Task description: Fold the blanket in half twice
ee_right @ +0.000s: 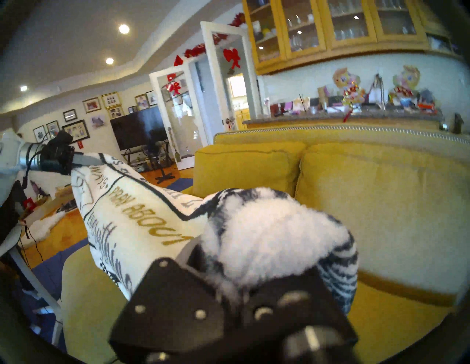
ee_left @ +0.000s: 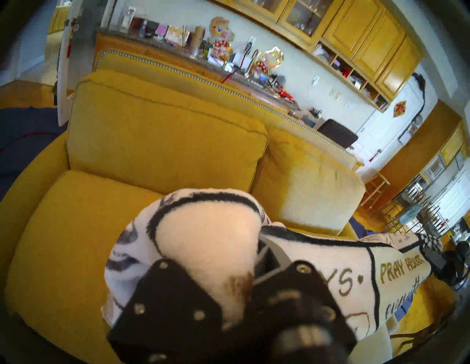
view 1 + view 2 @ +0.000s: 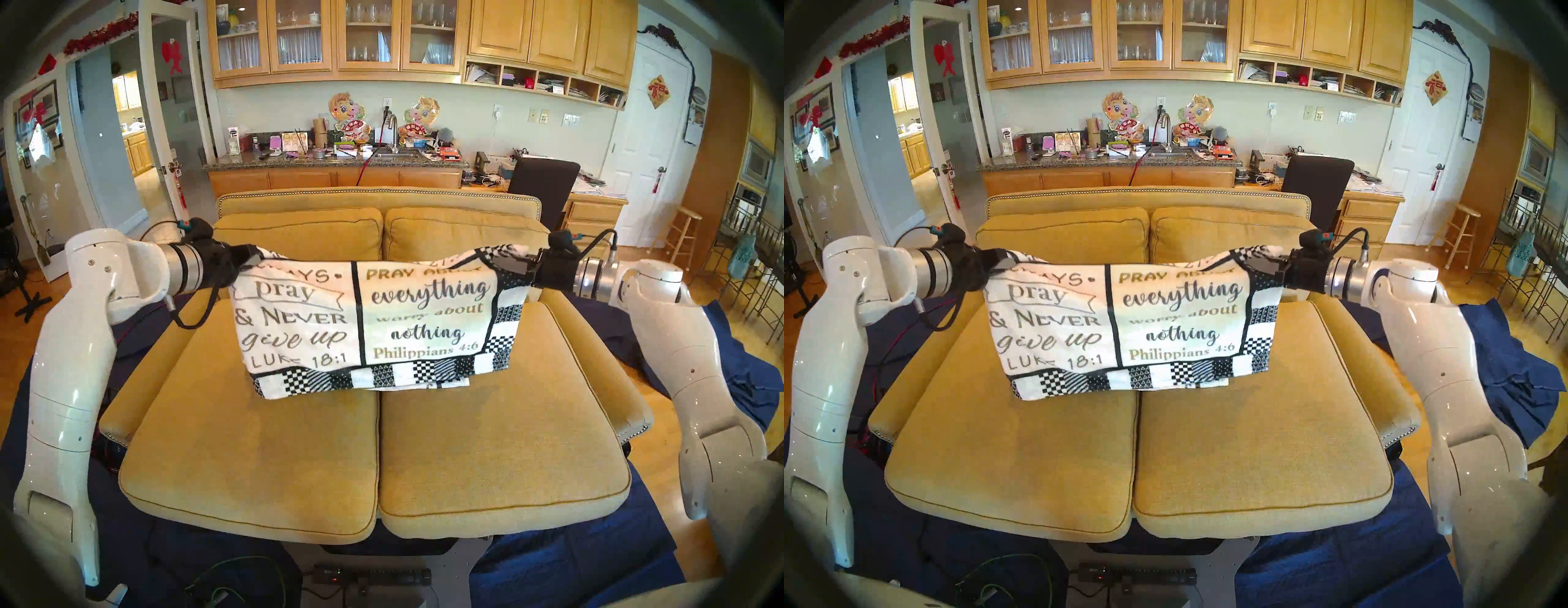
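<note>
The blanket (image 3: pixel 365 322) (image 3: pixel 1119 322), white fleece with black grid lines, verse lettering and a checkered border, hangs doubled over in the air above the sofa seat. My left gripper (image 3: pixel 250 260) (image 3: pixel 1002 260) is shut on its upper left corner, my right gripper (image 3: pixel 511 265) (image 3: pixel 1267 265) on its upper right corner. The top edge sags slightly between them. The lower checkered edge hangs just above the seat cushions. In the left wrist view bunched blanket (image 2: pixel 203 236) covers the fingers; in the right wrist view fluffy blanket (image 1: pixel 269 236) does the same.
A mustard-yellow two-seat sofa (image 3: pixel 373 450) stands directly ahead, with two back cushions (image 3: pixel 297 237). Dark navy cloths (image 3: pixel 746 365) lie on the floor at both sides of it. A power strip and cables (image 3: pixel 369 577) lie below the sofa's front edge. A cluttered kitchen counter (image 3: pixel 335 159) runs behind.
</note>
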